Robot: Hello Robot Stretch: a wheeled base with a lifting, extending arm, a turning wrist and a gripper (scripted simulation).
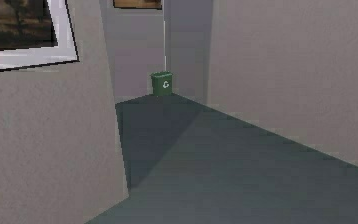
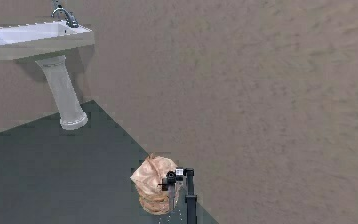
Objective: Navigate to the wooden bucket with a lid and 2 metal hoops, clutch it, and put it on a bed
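Closest to the forward camera is dark floor [image 1: 237,170], running away between plain walls into a narrow passage. On the near left a wall [image 1: 47,130] carries a framed picture [image 1: 22,30]. At the far end of the passage a small green bin [image 1: 161,84] stands against the back wall, with the lower edge of a second picture [image 1: 137,4] above it. From this view I get my route onward.

Turning to the arm side view, the arm [image 2: 190,205] rises at the near edge, with the gripper [image 2: 170,182] at its end. A tan rounded thing [image 2: 150,178] with paler bands sits right at the finger end, and I take it for the bucket. With floor [image 2: 57,170] behind it, I cannot tell whether it hangs free or stands there. So I cannot tell whether it is held, nor how the fingers are set. At the far left a white pedestal sink [image 2: 42,40] stands against the wall. This view gives me the load, which the forward one leaves out.

My reading is that reaching the bucket is done and the grasp is under way or made. Finding a bed and setting it down are left.
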